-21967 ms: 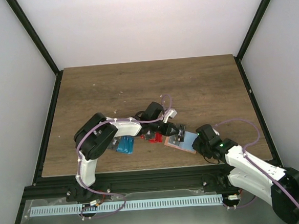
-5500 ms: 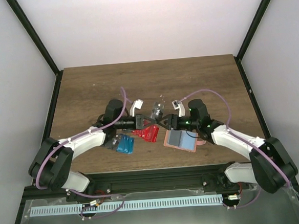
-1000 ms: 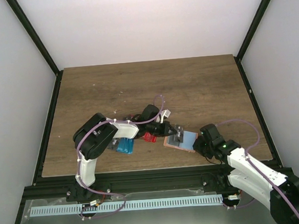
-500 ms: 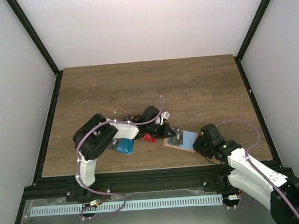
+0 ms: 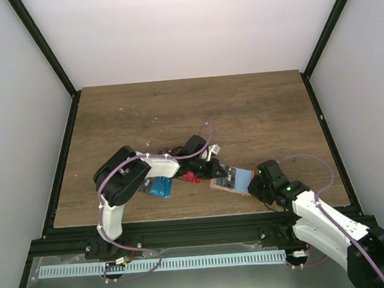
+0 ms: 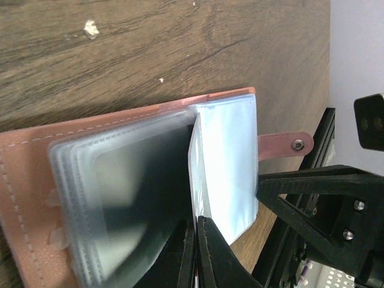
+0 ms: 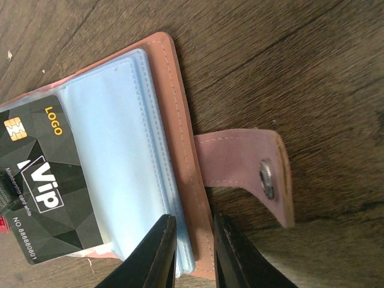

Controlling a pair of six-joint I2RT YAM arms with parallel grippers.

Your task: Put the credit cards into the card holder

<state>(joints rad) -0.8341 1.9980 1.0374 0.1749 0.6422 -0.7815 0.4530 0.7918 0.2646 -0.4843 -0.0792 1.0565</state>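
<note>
The tan-pink card holder (image 5: 241,177) lies open near the front edge, its clear sleeves up. My left gripper (image 5: 222,173) is over its left half. In the left wrist view it (image 6: 196,240) is shut on a thin credit card seen edge-on (image 6: 193,156), which stands between the sleeves (image 6: 228,156). This is the black VIP card (image 7: 42,186). My right gripper (image 5: 253,188) is at the holder's near right corner, and its jaws (image 7: 195,255) close narrowly over the leather edge (image 7: 180,120).
Red cards (image 5: 193,177), blue cards (image 5: 160,187) and dark cards (image 5: 144,185) lie left of the holder, under the left arm. The holder's snap strap (image 7: 252,168) sticks out to the right. The table's front rail (image 5: 198,230) is close in front.
Since 5.5 s ago my left gripper has come from the red cards to the holder, and my right arm has drawn back to the holder's corner. Over the last second almost nothing has moved.
</note>
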